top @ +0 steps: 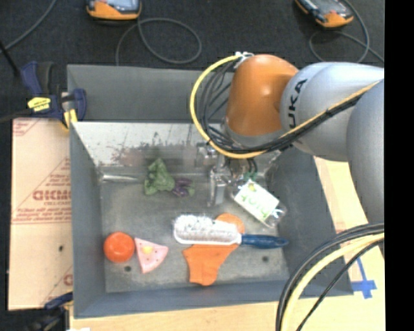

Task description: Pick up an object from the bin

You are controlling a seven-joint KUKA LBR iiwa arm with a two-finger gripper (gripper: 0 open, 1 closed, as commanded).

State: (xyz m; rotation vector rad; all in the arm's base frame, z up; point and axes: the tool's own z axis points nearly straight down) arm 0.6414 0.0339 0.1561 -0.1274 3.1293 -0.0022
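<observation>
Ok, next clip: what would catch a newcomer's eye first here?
The arm's orange wrist cover dominates the back right of the bin, the end effector below it beside a white, green-printed packet. Near the front lie a white brush with blue handle and a round orange thing.

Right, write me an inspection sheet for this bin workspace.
Surface: grey bin, floor scuffed.
Job's things: white brush, flat orange piece, orange ball, pink wedge, green leafy piece, labelled clear packet.
Clutter: small purple bit.
Tool: low at the bin's middle, between leafy piece and packet.
Cables: yellow and black loops at the wrist.
Surroundings: orange-black device on dark floor.
</observation>
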